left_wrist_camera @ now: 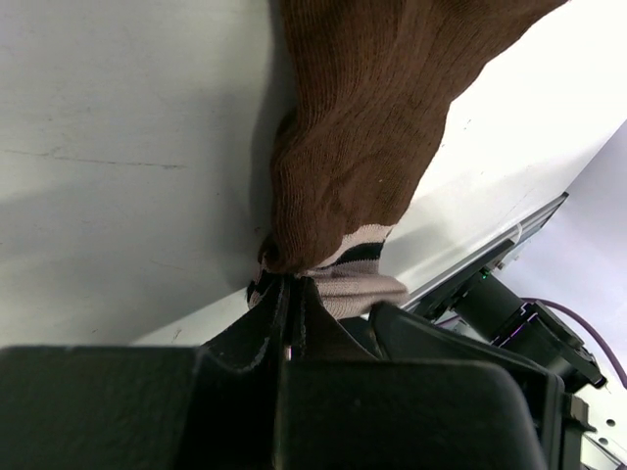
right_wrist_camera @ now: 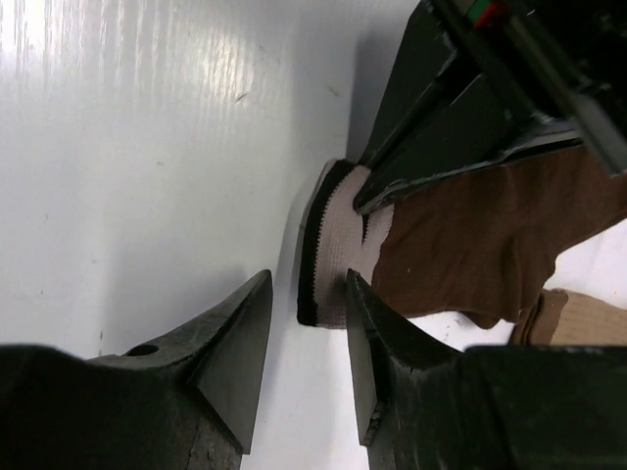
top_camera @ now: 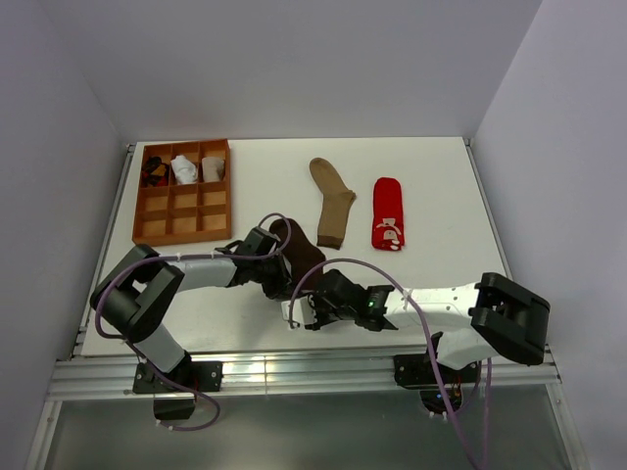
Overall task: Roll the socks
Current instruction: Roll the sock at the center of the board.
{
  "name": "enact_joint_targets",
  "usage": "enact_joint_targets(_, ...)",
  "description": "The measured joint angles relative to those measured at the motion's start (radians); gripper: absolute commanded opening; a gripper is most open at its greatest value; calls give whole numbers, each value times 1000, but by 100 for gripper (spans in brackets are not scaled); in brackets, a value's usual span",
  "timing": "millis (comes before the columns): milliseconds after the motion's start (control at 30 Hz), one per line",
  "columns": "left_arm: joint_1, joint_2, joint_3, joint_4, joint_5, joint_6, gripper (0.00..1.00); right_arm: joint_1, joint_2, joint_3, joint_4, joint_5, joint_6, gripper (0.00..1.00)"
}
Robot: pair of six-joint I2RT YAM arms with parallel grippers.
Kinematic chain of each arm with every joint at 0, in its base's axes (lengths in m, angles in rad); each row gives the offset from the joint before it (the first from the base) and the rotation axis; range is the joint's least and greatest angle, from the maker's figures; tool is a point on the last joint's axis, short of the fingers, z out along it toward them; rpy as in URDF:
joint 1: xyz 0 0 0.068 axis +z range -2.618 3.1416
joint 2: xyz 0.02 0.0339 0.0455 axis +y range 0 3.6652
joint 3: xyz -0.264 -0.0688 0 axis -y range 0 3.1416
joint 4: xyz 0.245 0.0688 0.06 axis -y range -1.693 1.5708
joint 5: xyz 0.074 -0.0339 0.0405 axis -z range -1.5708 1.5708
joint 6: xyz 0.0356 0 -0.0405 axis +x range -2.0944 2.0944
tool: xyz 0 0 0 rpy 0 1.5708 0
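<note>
The dark brown sock [top_camera: 297, 247] lies near the table's front middle, its striped cuff [left_wrist_camera: 355, 284] pointing toward the arms. My left gripper [left_wrist_camera: 289, 284] is shut on that cuff's edge, pinching the fabric between its fingertips. In the right wrist view the cuff [right_wrist_camera: 338, 245] lies just beyond my right gripper [right_wrist_camera: 309, 284], which stands open with its tips on either side of the cuff's near corner. The left gripper's fingers [right_wrist_camera: 441, 147] show above the brown sock [right_wrist_camera: 490, 235]. The tan sock [top_camera: 333, 201] and the red sock [top_camera: 388, 213] lie flat farther back.
A wooden compartment tray [top_camera: 147, 217] stands at the back left, with small sock bundles [top_camera: 184, 168] in its far row. The tan sock's edge [right_wrist_camera: 578, 318] shows close to the brown one. Both arms crowd together near the front edge [top_camera: 245, 345].
</note>
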Motion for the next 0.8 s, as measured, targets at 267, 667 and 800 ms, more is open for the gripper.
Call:
enact_joint_targets(267,10,2,0,-7,17,8,0,13,10,-11,30,41,-29,43)
enact_joint_targets(667,21,2,0,-26,40,19,0,21,51,-11,47,60,-43,40)
enact_joint_targets(800,21,2,0,-29,45,19,0,22,86,-10,52,81,-48,31)
